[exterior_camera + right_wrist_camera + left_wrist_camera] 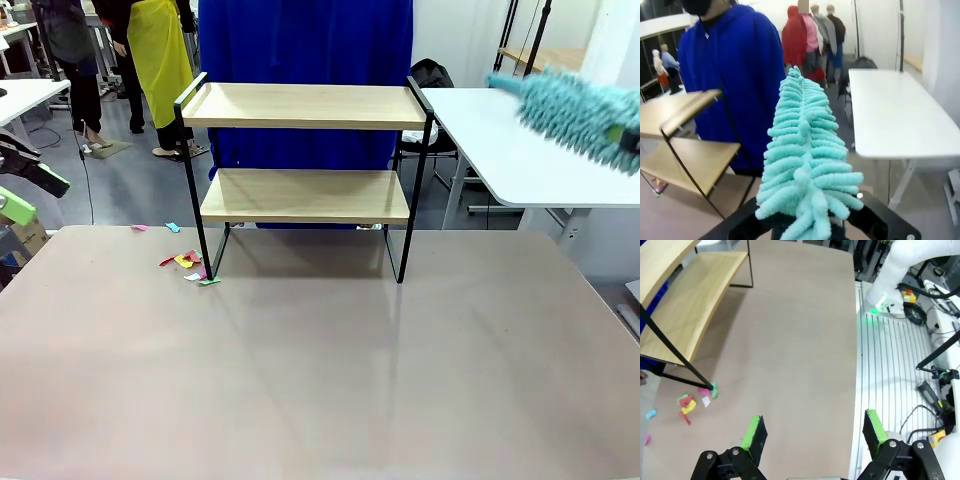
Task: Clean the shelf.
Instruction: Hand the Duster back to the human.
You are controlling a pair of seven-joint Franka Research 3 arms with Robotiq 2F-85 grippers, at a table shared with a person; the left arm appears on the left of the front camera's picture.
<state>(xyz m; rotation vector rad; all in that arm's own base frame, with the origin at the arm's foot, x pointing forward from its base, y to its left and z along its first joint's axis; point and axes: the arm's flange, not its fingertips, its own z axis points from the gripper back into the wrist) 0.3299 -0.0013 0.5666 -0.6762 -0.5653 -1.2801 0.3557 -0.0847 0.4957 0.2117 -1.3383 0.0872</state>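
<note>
The shelf [305, 150] stands at the far middle of the table, two light wooden boards in a black frame, both boards bare. It appears at the upper left of the left wrist view [685, 295] and at the left of the right wrist view [690, 150]. A fluffy teal duster [575, 115] hangs in the air at the upper right, well right of the shelf. It rises from my right gripper [807, 231], which is shut on its hidden handle. My left gripper [30, 195] [814, 432] hovers open and empty over the table's left side.
Small coloured paper scraps [188, 265] [692, 402] lie on the table by the shelf's front left leg. A person in a blue hoodie [300, 40] [735, 65] stands behind the shelf. A white table [520, 150] stands at the right.
</note>
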